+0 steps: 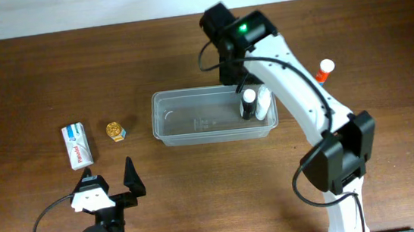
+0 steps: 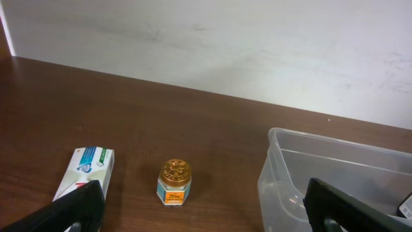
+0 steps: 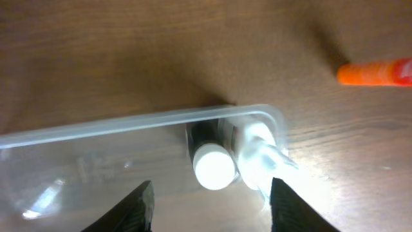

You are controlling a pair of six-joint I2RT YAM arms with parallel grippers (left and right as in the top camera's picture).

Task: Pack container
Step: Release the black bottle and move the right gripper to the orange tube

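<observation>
The container [image 1: 164,128] sits in the middle of the worktop. A black bottle [image 3: 214,166] with a white cap and a white bottle [image 3: 257,151] stand side by side in its right end. The right hand [image 3: 211,203] hangs over them, fingers spread, pinching nothing. I think it should go straight up, so it does not knock the bottles over. The left hand [image 1: 110,172] is spread wide near the medicine box [image 1: 78,146] and the little jar [image 1: 115,130], both not yet packed.
</observation>
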